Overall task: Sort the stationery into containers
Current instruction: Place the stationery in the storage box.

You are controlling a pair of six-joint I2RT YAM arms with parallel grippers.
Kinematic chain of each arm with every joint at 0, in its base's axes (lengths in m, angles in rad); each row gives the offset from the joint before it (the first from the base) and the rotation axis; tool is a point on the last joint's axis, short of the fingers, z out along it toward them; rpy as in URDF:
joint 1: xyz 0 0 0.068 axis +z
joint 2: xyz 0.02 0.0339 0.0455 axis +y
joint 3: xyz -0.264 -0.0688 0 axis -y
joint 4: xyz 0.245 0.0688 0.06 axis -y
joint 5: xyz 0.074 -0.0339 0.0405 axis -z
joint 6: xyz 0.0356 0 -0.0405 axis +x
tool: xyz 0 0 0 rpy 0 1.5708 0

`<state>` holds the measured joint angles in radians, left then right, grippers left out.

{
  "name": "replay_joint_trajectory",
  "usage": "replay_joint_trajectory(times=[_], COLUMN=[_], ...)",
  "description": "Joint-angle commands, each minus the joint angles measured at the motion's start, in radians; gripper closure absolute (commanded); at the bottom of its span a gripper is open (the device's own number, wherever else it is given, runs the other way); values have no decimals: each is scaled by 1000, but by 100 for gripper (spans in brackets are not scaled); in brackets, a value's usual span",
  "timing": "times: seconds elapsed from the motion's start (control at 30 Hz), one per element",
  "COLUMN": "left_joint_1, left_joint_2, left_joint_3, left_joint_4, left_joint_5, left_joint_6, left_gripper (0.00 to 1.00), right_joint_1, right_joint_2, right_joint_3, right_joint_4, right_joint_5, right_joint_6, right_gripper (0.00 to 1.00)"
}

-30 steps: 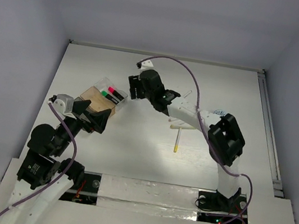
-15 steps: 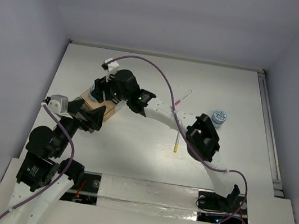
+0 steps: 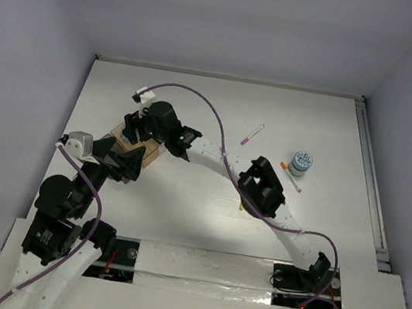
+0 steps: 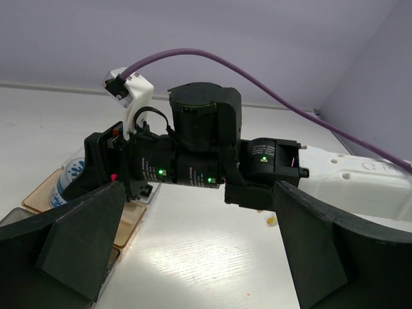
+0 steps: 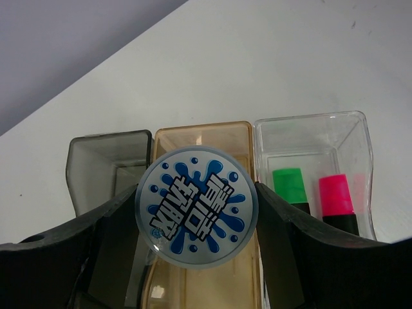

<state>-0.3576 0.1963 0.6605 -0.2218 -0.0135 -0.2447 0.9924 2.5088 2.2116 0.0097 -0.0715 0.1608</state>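
My right gripper (image 5: 196, 220) is shut on a round blue-white disc (image 5: 193, 205) and holds it just above the tan tray (image 5: 206, 136). The smoky grey tray (image 5: 106, 161) is to its left and the clear tray (image 5: 315, 135) to its right. A green-capped marker (image 5: 290, 185) and a pink-capped marker (image 5: 336, 195) lie in the clear tray. From above, the right gripper (image 3: 137, 123) hides most of the trays (image 3: 149, 155). My left gripper (image 3: 131, 163) stands open and empty above the front part of them.
A second blue-white disc (image 3: 302, 162) stands at the right, with an orange-tipped pen (image 3: 291, 177) beside it. A pink-tipped pen (image 3: 252, 134) lies further back. A yellow pen tip (image 4: 271, 221) shows under the right forearm. White walls enclose the table.
My right arm has swung left from mid-table, carrying the disc to a spot over the trays. The left gripper has drawn back slightly and stays open.
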Motion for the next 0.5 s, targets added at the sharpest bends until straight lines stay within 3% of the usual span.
replay_joint_trajectory(times=[0.0,0.37,0.47], left_joint_1=[5,5,5], left_joint_2=[-12,-11,-11], left_joint_3=[5,7,5], left_joint_4=[39,41,42], left_joint_5=[4,7,7], left_joint_6=[-1,1,-1], left_gripper=[2,2,2], right_joint_1=[20,20,20], right_joint_2=[-2,47,51], right_joint_3=[77,43,43], right_joint_4=[116,154,168], right_joint_5=[30,61,65], right_joint_6=[-27,-12,-10], right_gripper=[70,68,60])
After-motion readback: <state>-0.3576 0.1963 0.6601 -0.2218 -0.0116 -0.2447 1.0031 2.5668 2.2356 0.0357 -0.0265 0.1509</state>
